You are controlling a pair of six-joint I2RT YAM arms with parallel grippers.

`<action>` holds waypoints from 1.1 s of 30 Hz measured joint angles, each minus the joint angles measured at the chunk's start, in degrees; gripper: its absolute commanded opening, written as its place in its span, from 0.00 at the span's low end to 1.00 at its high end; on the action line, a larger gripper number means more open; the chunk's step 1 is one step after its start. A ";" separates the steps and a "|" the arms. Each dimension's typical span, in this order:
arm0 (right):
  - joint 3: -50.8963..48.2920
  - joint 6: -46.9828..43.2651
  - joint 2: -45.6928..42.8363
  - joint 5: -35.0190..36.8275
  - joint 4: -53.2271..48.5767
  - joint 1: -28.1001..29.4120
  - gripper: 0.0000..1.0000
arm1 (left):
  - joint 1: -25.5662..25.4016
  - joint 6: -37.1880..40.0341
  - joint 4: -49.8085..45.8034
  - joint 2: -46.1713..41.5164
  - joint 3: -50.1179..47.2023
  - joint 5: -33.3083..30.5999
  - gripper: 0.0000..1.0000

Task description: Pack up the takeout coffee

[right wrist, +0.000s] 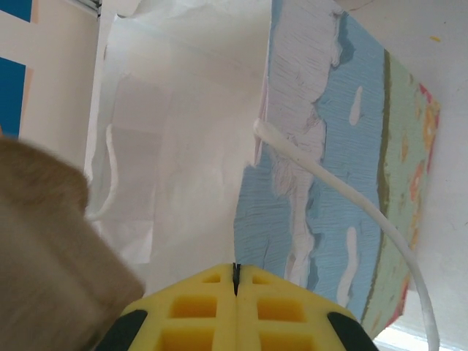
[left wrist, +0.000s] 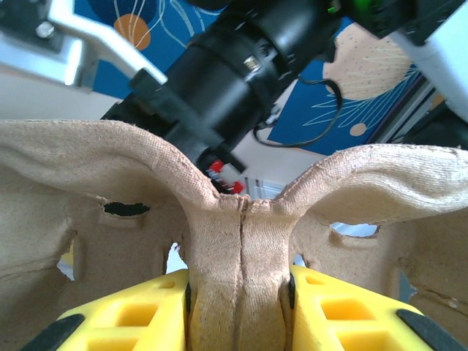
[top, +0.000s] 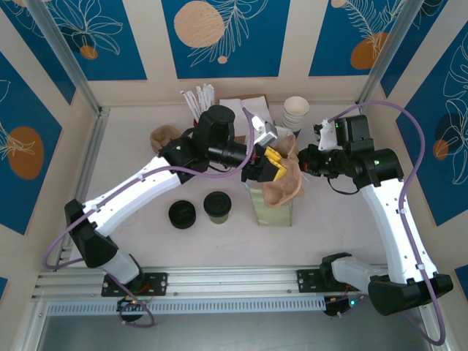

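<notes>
Watch the bag [top: 270,210] here: it stands tall and narrow right of centre in the overhead view, and your left claw [left wrist: 238,314] is clenched on just the middle ridge of the cardboard cup tray [left wrist: 241,241], holding it right at the bag's mouth. With such a narrow pinch the tray could swing, catch the rim and tip the bag over. Your right claw [right wrist: 235,292] is clenched tight against the bag's white inner paper, but you cannot tell whether any paper is actually pinched. If it isn't, the mouth may sag shut under the tray. The coffee [top: 217,206] sits on the surface [top: 146,248] at lower centre, well apart from the bag and just beside the black lid [top: 182,214]. A tray seated crooked would later leave that cup leaning, and it could spill. The count: one coffee, one black lid, one bag, one stack of white cups [top: 296,113] at upper right, two trays counting the spare tray [top: 164,137] at upper left, and white sticks [top: 199,99] too bunched to number.
</notes>
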 measured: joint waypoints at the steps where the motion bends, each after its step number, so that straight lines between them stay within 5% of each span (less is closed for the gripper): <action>1: 0.00 -0.07 0.00 -0.02 -0.02 -0.04 0.00 | 0.31 0.00 0.02 0.52 0.00 0.04 0.33; 12: 0.00 -1.55 0.00 -1.95 0.00 -1.38 0.00 | 3.58 0.59 -0.20 4.11 0.04 0.37 0.32; 33: 0.00 -6.91 0.61 -1.97 -1.01 -1.53 0.00 | 5.29 14.27 -16.63 7.43 9.70 -7.67 0.31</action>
